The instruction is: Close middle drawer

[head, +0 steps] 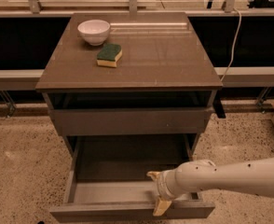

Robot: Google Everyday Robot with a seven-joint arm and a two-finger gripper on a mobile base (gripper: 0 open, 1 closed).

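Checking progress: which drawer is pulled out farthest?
The middle drawer, the lower one visible: its box stands far out, floor exposed, with the gripper at its front panel. The top drawer is barely ajar.

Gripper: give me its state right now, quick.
Two-finger gripper with yellowish fingertips: open, fingers spread, at the front panel of the pulled-out wide grey-brown middle drawer, holding nothing.
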